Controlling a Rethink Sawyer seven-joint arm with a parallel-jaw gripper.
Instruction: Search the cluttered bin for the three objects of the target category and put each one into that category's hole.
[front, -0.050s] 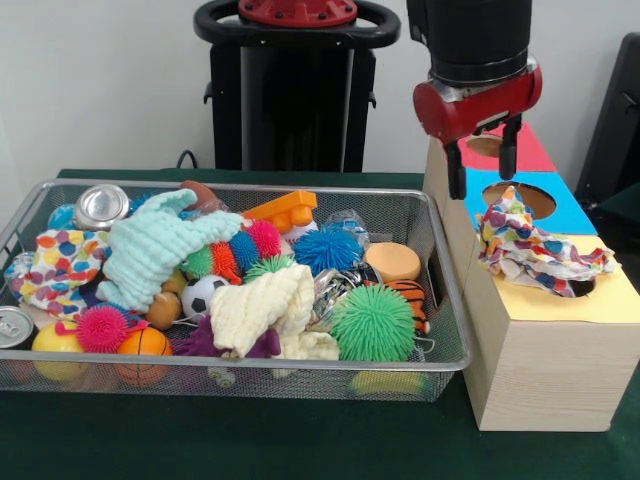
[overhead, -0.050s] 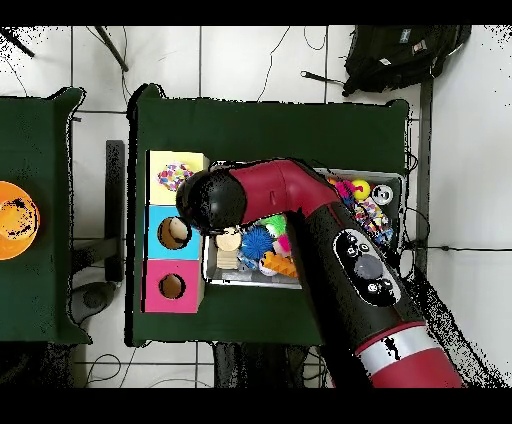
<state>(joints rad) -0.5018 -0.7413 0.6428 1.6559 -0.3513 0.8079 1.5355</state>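
Patterned cloth (front, -0.050s: 535, 250), white with coloured spots, lies crumpled on the wooden box (front, -0.050s: 545, 370), below and slightly in front of the jaws, draped over the yellow panel (front, -0.050s: 610, 300) and half covering that panel's hole (front, -0.050s: 580, 288). From overhead the same cloth (overhead, -0.050s: 175, 177) shows as a small spotted heap in the middle of the yellow square. The gripper (front, -0.050s: 483, 160) hangs above the box with its two dark fingers (front, -0.050s: 457, 170) pointing down, spread apart and holding nothing; the cloth is clear of them, just beneath the tips. Directly under the jaws sits the blue panel (front, -0.050s: 575, 215) with its round hole (front, -0.050s: 520, 198), and behind them the pink panel (front, -0.050s: 520, 152) with another hole (front, -0.050s: 484, 145).

To the side of the jaws, touching the box, stands the wire bin (front, -0.050s: 445, 280), full of clutter. A mint green cloth (front, -0.050s: 150, 250) and a cream cloth (front, -0.050s: 262, 310) lie on top of the pile, and another spotted cloth (front, -0.050s: 62, 268) rests at the end of the bin farthest from the jaws. Around them are a green spiky ball (front, -0.050s: 372, 322), a blue spiky ball (front, -0.050s: 326, 248), a pink spiky ball (front, -0.050s: 102, 328), a small soccer ball (front, -0.050s: 203, 294), an orange block (front, -0.050s: 283, 211) and a silver can (front, -0.050s: 100, 206).
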